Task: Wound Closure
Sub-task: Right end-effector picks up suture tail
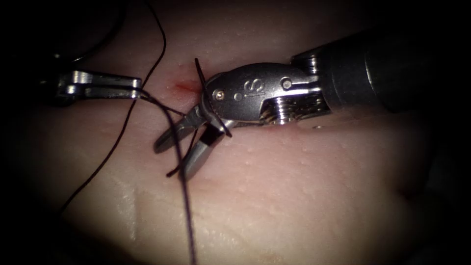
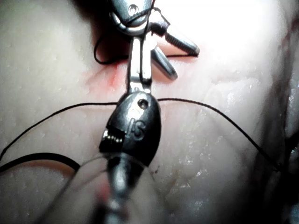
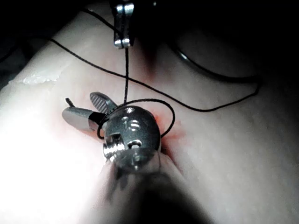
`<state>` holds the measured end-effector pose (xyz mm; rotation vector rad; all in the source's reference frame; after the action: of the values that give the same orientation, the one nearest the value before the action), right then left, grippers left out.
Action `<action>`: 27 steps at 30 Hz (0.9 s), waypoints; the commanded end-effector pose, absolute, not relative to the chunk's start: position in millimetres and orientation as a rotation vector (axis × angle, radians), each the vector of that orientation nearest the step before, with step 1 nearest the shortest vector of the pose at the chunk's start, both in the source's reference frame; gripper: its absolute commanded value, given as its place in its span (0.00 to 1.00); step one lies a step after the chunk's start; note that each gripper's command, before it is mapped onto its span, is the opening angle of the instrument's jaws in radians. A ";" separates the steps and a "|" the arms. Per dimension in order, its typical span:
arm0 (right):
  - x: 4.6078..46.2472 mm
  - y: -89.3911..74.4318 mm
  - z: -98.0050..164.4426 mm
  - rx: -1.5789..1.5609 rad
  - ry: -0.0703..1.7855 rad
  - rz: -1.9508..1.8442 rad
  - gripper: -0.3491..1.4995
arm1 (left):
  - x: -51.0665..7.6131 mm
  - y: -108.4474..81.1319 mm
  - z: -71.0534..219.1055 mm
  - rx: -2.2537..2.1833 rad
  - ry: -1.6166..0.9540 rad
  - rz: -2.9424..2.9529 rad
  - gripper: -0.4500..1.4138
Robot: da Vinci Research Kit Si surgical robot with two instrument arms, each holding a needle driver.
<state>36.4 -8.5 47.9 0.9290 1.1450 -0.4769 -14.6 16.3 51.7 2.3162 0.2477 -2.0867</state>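
Thread (image 1: 128,114) is pinched in the left tool (image 1: 135,88), closed left of the cut (image 1: 184,87), likely for tension, and loops the right tool (image 1: 184,147), whose spread jaws hold nothing.

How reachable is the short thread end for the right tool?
Probably yes: the right tool has its jaws open, holding nothing, and the thread end lies between them on the tissue. The thread looped round its wrist might drag; the left tool holds it.

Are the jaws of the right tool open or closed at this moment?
Open. In the endoscope view the right tool has its two jaws spread in a V over the tissue, with thread running between them, not clamped.
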 end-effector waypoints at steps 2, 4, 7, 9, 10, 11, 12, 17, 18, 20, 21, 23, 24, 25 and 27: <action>37.0 -9.2 48.1 0.932 1.147 -0.482 0.51 | -15.1 15.6 52.2 2.319 0.253 -2.087 0.00; 37.0 -9.3 48.0 0.932 1.148 -0.483 0.51 | -15.1 15.7 52.2 2.320 0.253 -2.087 0.00; 37.0 -9.3 48.0 0.932 1.148 -0.483 0.42 | -15.1 15.7 52.2 2.321 0.254 -2.086 0.00; 37.0 -9.2 48.0 0.938 1.148 -0.488 0.06 | -15.1 15.7 52.2 2.321 0.254 -2.086 0.00; 36.9 -9.2 48.0 0.950 1.149 -0.497 0.00 | -15.2 15.7 52.1 2.321 0.254 -2.086 0.00; 36.8 -9.1 48.1 0.953 1.149 -0.498 0.00 | -15.2 15.7 52.1 2.321 0.254 -2.086 0.00; 36.9 -9.0 48.1 0.953 1.149 -0.498 0.00 | -15.2 15.6 52.1 2.321 0.254 -2.086 0.00; 36.5 -7.8 48.2 0.931 1.153 -0.476 0.00 | -15.2 15.0 51.9 2.319 0.254 -2.083 0.00; 36.4 -7.6 48.3 0.926 1.153 -0.471 0.00 | -15.2 14.6 51.8 2.317 0.253 -2.083 0.00; 36.3 -7.3 48.5 0.917 1.159 -0.461 0.00 | -15.2 14.0 51.6 2.317 0.259 -2.083 0.00; 36.2 -7.2 48.6 0.912 1.165 -0.454 0.00 | -15.2 13.6 51.5 2.315 0.258 -2.082 0.00; 36.1 -6.9 48.7 0.908 1.173 -0.445 0.00 | -15.2 12.7 51.3 2.314 0.264 -2.082 0.00; 36.0 -6.6 48.8 0.906 1.172 -0.433 0.00 | -15.3 12.3 51.2 2.312 0.263 -2.080 0.00; 36.0 -6.4 48.8 0.904 1.175 -0.427 0.00 | -15.3 11.7 51.0 2.311 0.262 -2.078 0.00; 36.0 -5.9 48.9 0.898 1.183 -0.404 0.00 | -15.2 10.8 50.8 2.309 0.269 -2.078 0.00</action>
<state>35.3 -5.5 48.5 0.8989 1.1819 -0.3977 -14.6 11.0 50.1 2.3062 0.2657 -2.0725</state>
